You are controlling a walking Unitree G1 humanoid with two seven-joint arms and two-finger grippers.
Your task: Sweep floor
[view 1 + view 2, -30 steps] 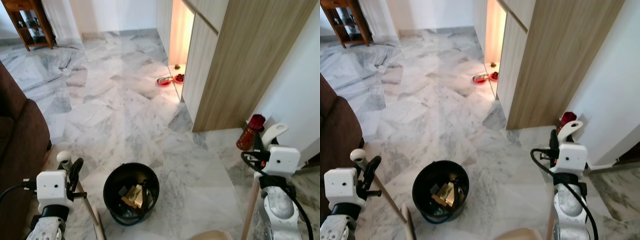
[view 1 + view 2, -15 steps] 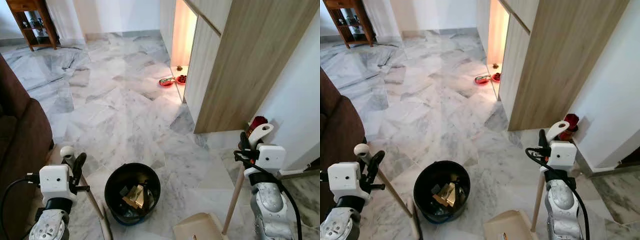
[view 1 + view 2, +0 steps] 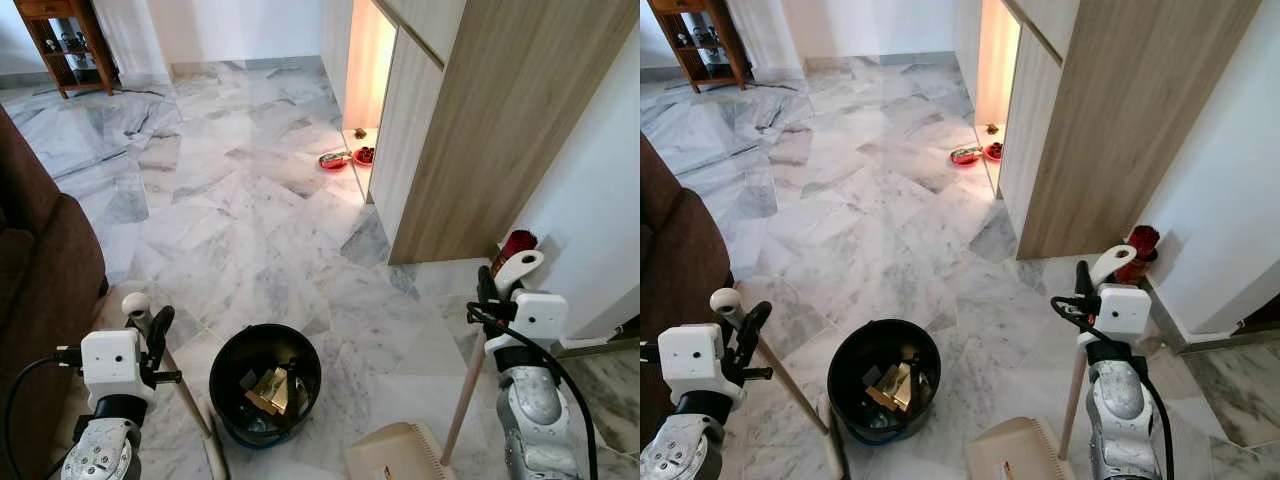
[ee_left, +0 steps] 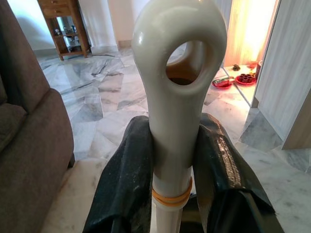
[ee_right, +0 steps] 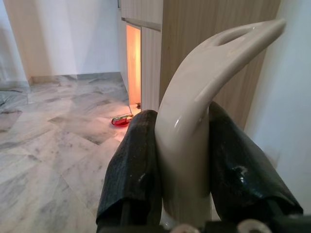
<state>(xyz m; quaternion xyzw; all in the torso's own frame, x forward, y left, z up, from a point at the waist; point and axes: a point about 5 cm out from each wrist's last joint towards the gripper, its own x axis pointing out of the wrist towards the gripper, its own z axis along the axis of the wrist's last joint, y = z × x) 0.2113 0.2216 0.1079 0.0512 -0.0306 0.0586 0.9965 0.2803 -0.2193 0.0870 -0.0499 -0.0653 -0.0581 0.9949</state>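
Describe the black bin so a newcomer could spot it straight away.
On the grey marble floor, right before the robot and between its two arms, stands the black bin. It is round and open-topped, with gold and dark scraps inside, unlike the flat beige dustpan beside it.

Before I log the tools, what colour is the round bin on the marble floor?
Black; the round bin shows best in the left eye view.

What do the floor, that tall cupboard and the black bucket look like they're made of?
The floor looks like polished marble: grey veins, glossy reflections. The tall cupboard looks like wood or wood-look laminate, matte, with straight pale-brown grain. The black bucket seems to be plastic, smooth and slightly shiny, though painted metal can't be ruled out.
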